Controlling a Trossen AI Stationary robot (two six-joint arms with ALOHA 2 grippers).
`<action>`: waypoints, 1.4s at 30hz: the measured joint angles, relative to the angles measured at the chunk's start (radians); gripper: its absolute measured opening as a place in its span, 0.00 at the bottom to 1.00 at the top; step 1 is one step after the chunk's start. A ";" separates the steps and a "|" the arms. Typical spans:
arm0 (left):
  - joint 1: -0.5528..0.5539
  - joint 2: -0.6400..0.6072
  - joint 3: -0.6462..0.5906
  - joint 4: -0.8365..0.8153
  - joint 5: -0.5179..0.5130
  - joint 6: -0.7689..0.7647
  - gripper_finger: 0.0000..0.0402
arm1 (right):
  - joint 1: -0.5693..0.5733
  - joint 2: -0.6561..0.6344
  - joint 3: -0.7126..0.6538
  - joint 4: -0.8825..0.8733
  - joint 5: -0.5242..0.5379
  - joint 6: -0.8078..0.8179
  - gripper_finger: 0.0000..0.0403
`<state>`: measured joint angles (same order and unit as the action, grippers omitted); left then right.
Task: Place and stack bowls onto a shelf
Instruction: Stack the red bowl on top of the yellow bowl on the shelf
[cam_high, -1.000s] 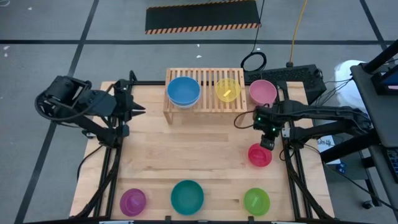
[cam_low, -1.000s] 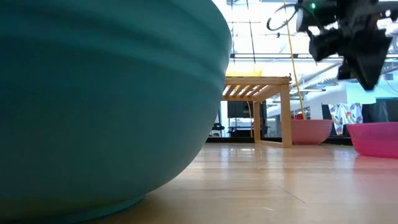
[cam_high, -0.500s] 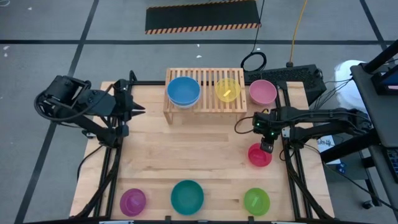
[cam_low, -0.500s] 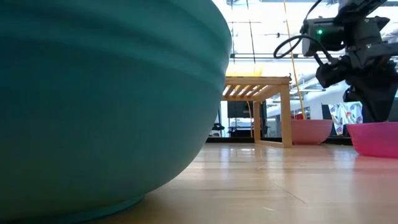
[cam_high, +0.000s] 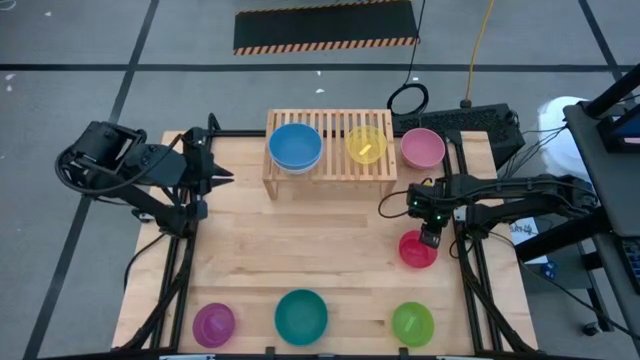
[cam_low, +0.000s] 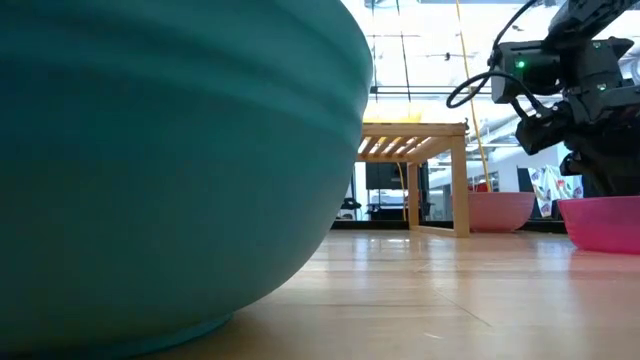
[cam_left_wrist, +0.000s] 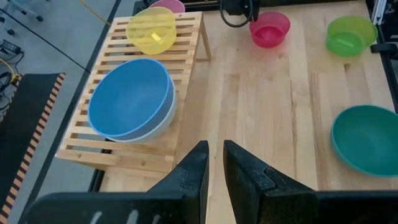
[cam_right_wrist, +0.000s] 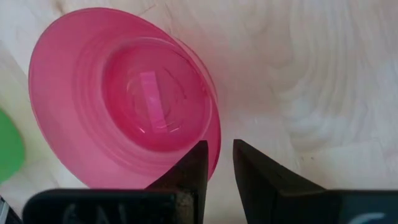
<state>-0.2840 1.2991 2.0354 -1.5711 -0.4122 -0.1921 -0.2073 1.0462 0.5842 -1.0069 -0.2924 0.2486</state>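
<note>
Right gripper (cam_high: 430, 238) is hanging over the far rim of the red bowl (cam_high: 417, 250) at right of centre in the high view; in the right wrist view its fingers (cam_right_wrist: 194, 163) are straddling that rim with a narrow gap between them, one inside and one outside, not visibly pinching it. Left gripper (cam_high: 222, 176) is waiting at upper left of the table (cam_high: 300, 250), its fingers (cam_left_wrist: 200, 167) nearly together and holding nothing.

The shelf (cam_high: 330, 143) is sitting at top centre, carrying the blue bowl (cam_high: 295, 146), nested in a white one, on its left and the yellow bowl (cam_high: 366, 144) on its right. The pink bowl (cam_high: 423, 148) is resting on the table just right of the shelf. Along the bottom edge: purple bowl (cam_high: 214, 323), teal bowl (cam_high: 301, 316), green bowl (cam_high: 412, 322). In the low view the teal bowl is filling the left half of the frame.
</note>
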 joint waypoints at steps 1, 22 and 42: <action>0.000 0.000 0.000 0.000 0.000 0.000 0.14 | 0.000 0.000 0.000 0.000 0.000 0.001 0.17; 0.000 0.000 0.000 0.000 0.000 -0.005 0.14 | 0.000 0.000 0.004 0.041 0.006 0.114 0.00; 0.000 0.000 0.000 0.000 0.000 -0.039 0.14 | -0.016 0.200 0.882 -0.465 0.329 -0.114 0.00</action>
<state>-0.2840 1.2991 2.0354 -1.5711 -0.4118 -0.2312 -0.2229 1.2458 1.4658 -1.4719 0.0365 0.1349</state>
